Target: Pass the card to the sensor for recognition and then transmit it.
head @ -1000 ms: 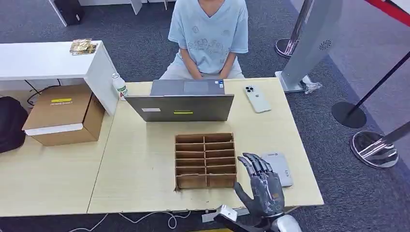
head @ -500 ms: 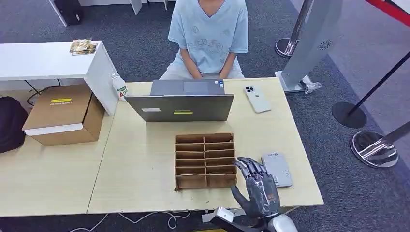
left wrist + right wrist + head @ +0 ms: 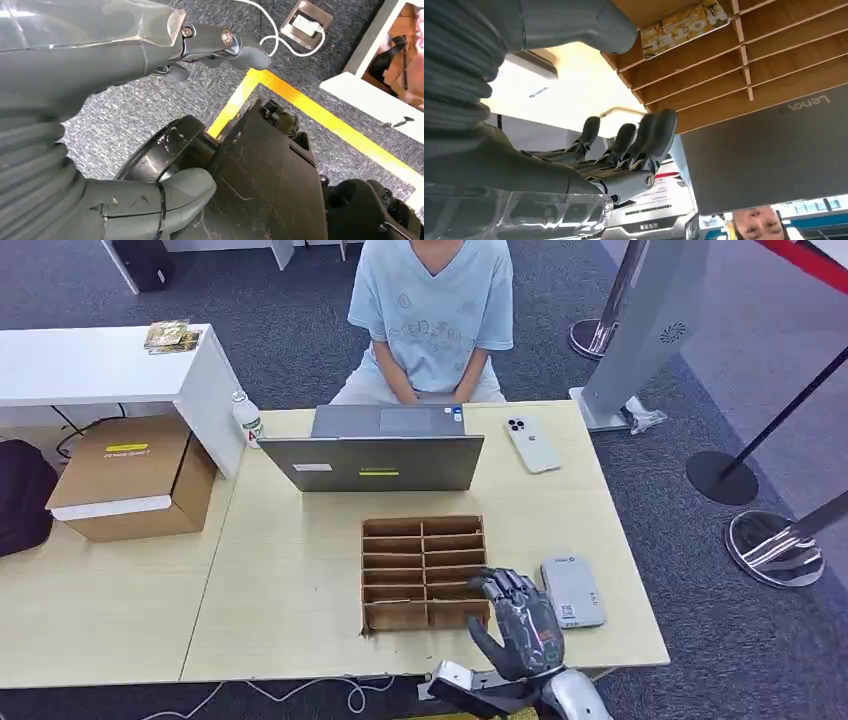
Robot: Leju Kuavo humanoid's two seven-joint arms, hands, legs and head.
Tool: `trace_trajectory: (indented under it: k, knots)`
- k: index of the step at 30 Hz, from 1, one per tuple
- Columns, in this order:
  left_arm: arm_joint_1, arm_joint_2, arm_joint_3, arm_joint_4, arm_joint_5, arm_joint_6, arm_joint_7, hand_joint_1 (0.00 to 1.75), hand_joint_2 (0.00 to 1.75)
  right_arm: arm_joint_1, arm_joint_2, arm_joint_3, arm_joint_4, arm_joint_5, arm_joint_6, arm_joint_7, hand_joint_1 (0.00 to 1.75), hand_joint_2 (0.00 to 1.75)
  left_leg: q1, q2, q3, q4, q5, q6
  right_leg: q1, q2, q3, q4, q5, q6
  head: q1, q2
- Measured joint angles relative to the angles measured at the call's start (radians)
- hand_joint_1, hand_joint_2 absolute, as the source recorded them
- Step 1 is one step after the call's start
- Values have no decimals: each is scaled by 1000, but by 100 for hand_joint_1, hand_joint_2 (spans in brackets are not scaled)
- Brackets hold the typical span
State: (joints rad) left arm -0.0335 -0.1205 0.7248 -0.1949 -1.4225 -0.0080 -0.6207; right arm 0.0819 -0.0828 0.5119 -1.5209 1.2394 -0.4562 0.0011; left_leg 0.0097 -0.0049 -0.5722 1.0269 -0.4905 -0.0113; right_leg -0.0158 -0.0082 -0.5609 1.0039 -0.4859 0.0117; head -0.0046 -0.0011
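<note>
Lying in the divided box (image 3: 425,570) — card (image 3: 684,22) — just beside right hand (image 3: 522,625).

Right hand (image 3: 522,625) raised, fingers apart and slightly curled, holding nothing. Left hand (image 3: 150,125) hanging low, fingers loosely bent, empty.

One laptop (image 3: 372,461), one phone (image 3: 531,444), one bottle (image 3: 247,419), two cardboard boxes (image 3: 133,476).

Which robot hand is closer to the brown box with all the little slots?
Right. The right hand is at the near right corner of the slotted cardboard box. The left hand hangs down over the carpet floor, away from the box.
</note>
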Motion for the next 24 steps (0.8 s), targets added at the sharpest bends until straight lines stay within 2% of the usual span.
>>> trace_trajectory:
  k: [10, 14, 17, 19, 21, 24]
  knots:
    - [-1, -5, 0, 0, 0, -5, -10, 0, 175, -50, 23, 0, 66, 2, 20, -15, 66, 175, 0, 0, 0, 0, 0, 0, 0, 0, 0, 0, 0, 0, 0, 0]
    - [0, -11, 0, 0, 0, -12, -12, 0, 175, -65, 24, 0, 88, 1, 21, -14, 75, 175, 0, 0, 0, 0, 0, 0, 0, 0, 0, 0, 0, 0, 0, 0]
    - [-1, -11, 0, 0, -2, -16, -12, 0, 175, -70, 24, 0, 99, 0, 21, -15, 65, 175, 0, 0, 0, 0, 0, 0, 0, 0, 0, 0, 0, 0, 0, 0]
    - [-1, -11, 0, 0, -2, -17, -11, 0, 175, -72, 25, 0, 104, 0, 21, -15, 65, 175, 0, 0, 0, 0, 0, 0, 0, 0, 0, 0, 0, 0, 0, 0]
    - [-1, -11, 0, 0, -2, -17, -11, 0, 175, -73, 27, 0, 106, 0, 21, -15, 77, 175, 0, 0, 0, 0, 0, 0, 0, 0, 0, 0, 0, 0, 0, 0]
    - [-1, -11, 0, 0, -1, -17, -12, 0, 175, -75, 32, 0, 111, 0, 21, -15, 75, 175, 0, 0, 0, 0, 0, 0, 0, 0, 0, 0, 0, 0, 0, 0]
